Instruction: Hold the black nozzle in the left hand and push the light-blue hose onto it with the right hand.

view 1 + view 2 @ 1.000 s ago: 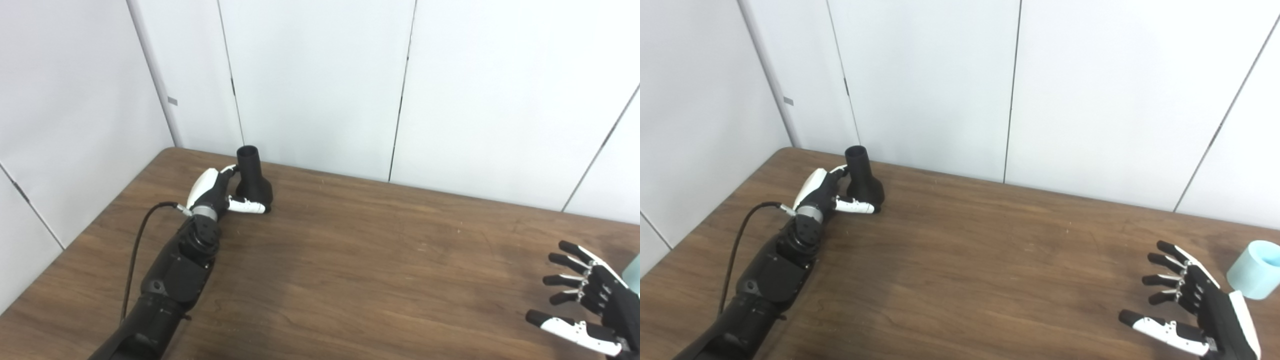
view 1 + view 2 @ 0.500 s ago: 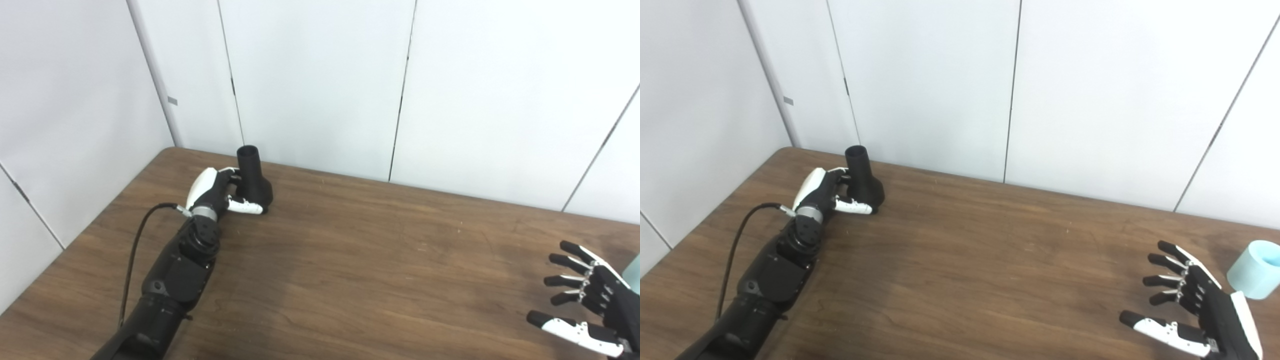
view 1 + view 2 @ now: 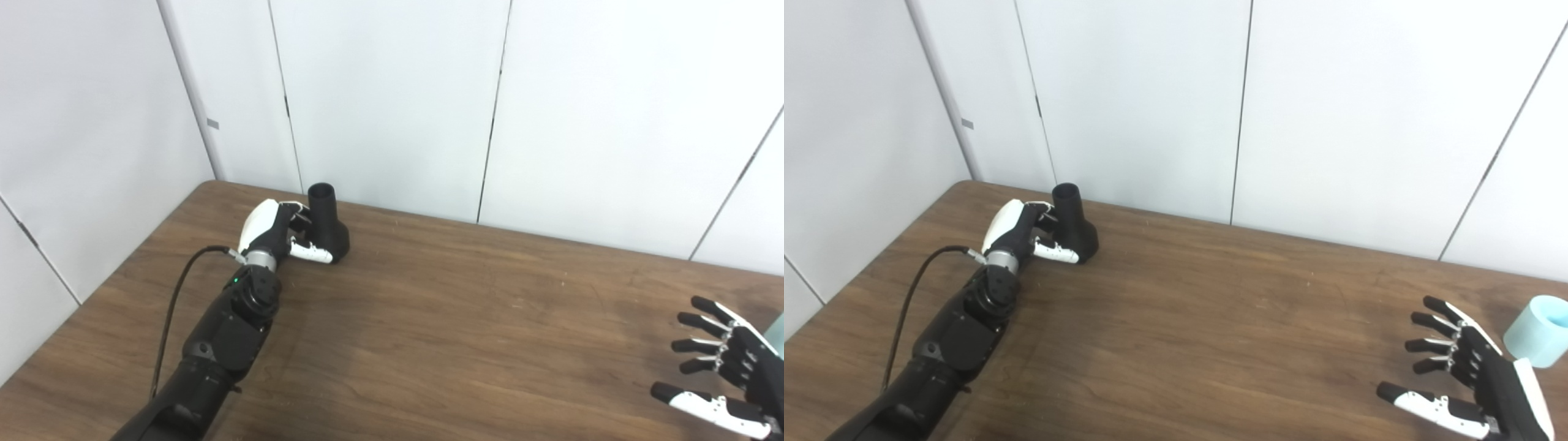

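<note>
The left hand wraps its fingers around the flared base of the matte black funnel-shaped plastic nozzle, which stands upright on the brown wood-grain desk with its open neck above them, probably so the socket end stays free for the hose. Well away, the right hand hovers empty with fingers spread, the short light-blue cylindrical hose piece standing just behind them, not yet grasped.
</note>
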